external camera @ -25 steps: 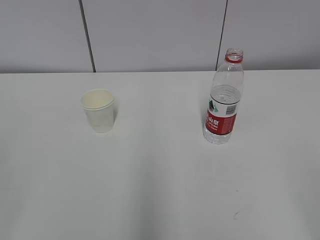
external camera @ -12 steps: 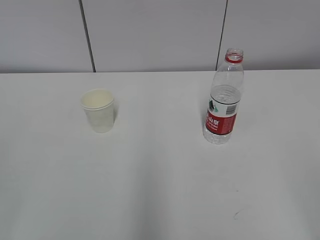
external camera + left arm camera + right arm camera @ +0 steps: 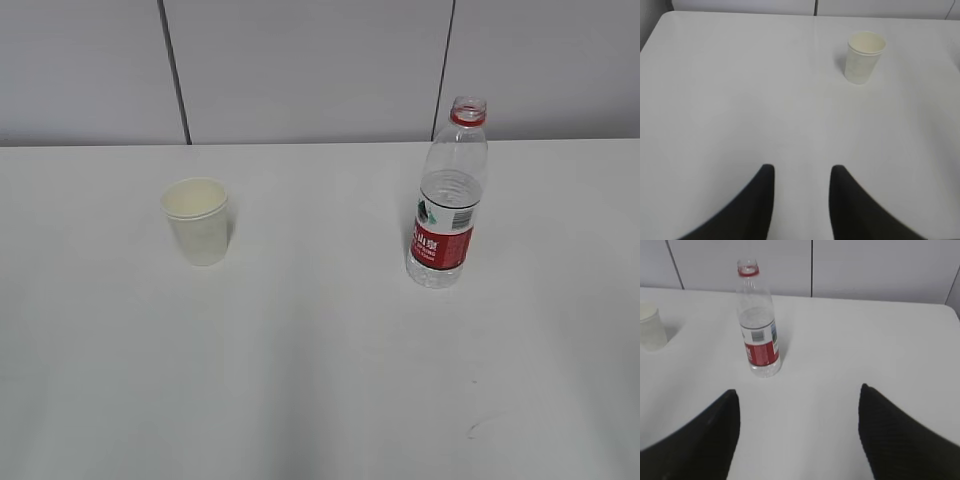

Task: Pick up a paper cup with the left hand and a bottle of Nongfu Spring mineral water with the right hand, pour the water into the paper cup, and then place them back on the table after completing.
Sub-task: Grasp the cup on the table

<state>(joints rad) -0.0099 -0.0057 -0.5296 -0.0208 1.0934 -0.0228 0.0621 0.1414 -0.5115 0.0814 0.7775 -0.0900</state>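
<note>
A: Anything different from a second ago?

B: Only the right pincer, which has risen and shifted a little. The cup [image 3: 196, 221] and the bottle [image 3: 448, 196] stand exactly where they stood in the two earlier exterior shots, and no arm has come into that view. So I'd judge the task is at its very start: neither pickup has begun.

A: Where are the two things, then?

B: Both upright on the tabletop [image 3: 320, 380], well apart. The cup is on the left and looks empty; the bottle is on the right, cap off, red ring at the neck, red label. The water [image 3: 437, 272] seems to reach only partway up the bottle, though I can't fix the level.

A: And the left pincer [image 3: 801, 200]?

B: Parted a moderate way, nothing between its fingers, touching nothing. The cup [image 3: 865, 56] sits far ahead of it and off to the right.

A: The right pincer [image 3: 799, 432]?

B: Spread wide, also empty. The bottle [image 3: 757, 320] is ahead and a little left of the gap, well clear of both fingers.

A: So each side has to travel forward first.

B: That's my reading, with the left needing to swing right to line up.
</note>
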